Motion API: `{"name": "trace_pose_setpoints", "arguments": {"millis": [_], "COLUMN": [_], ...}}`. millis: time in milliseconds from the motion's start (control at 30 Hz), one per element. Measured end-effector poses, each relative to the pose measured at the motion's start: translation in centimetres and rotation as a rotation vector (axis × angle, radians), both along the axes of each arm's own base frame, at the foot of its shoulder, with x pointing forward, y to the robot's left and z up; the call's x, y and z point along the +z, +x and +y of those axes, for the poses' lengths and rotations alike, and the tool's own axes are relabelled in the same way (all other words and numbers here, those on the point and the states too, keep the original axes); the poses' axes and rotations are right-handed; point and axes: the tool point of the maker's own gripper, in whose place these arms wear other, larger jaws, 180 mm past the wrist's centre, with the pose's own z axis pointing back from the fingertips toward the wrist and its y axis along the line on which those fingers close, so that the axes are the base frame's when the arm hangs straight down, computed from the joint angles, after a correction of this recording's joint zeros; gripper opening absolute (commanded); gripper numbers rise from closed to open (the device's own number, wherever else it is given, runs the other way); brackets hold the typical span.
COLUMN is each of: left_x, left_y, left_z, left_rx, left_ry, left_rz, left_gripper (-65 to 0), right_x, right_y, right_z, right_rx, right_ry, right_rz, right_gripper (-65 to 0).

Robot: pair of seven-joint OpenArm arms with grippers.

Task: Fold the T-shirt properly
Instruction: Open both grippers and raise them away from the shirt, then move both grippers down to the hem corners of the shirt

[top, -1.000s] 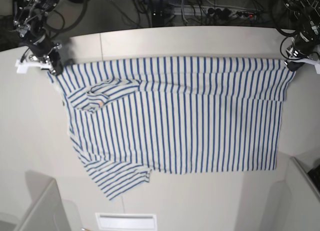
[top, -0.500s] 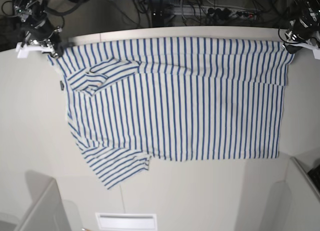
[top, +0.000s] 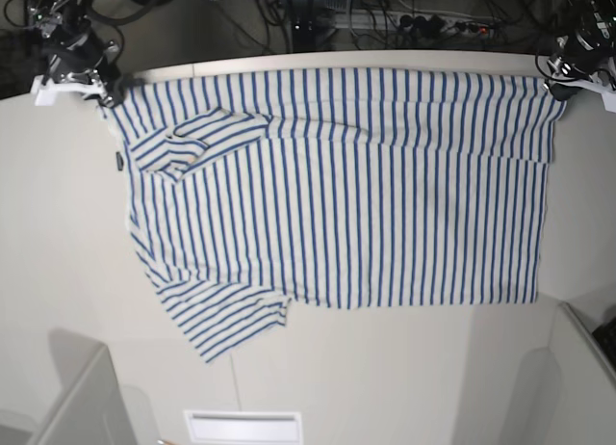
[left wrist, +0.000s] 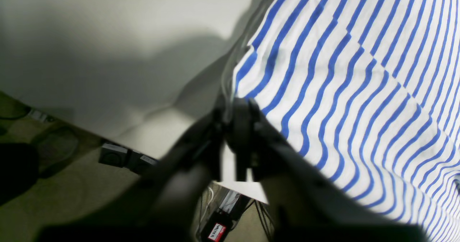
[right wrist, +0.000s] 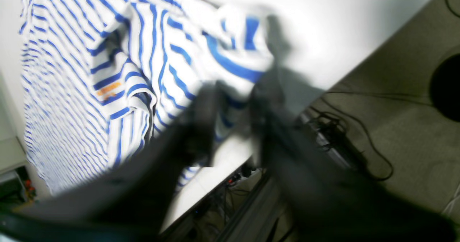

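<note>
Surface (top: 404, 387) carries the T-shirt (top: 337, 195), partly folded, far edge along the surface's far rim. Left end effector (left wrist: 233, 121) meets the far corner, jaws nearly together; grip cannot be told. Right end effector (right wrist: 233, 102), blurred, stands parted around the bunched opposite corner.

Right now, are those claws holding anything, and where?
Cannot tell: left gripper and right gripper each sit at a far T-shirt corner, grip unclear.
</note>
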Motion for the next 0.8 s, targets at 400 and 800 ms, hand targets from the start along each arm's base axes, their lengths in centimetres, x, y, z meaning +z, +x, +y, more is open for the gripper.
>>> {"name": "trace_pose_setpoints", "arguments": {"millis": [400, 800], "left_x": [5.2, 12.4], "left_y": [-1.0, 12.7], "left_z": [4.5, 0.6], "left_rx": [0.100, -0.176], "left_ry": [0.151, 0.207], "left_rz": [-0.077, -0.324], "left_gripper": [-19.4, -19.6], "right_x": [4.0, 5.7], "right_y": [1.0, 14.6], "right_z": [-3.3, -2.3], "right_rx": [-0.065, 0.140], "right_ry": [-0.105, -0.046], "right_rz": [-0.095, -0.225], "right_gripper": [-29.6, -29.6]}}
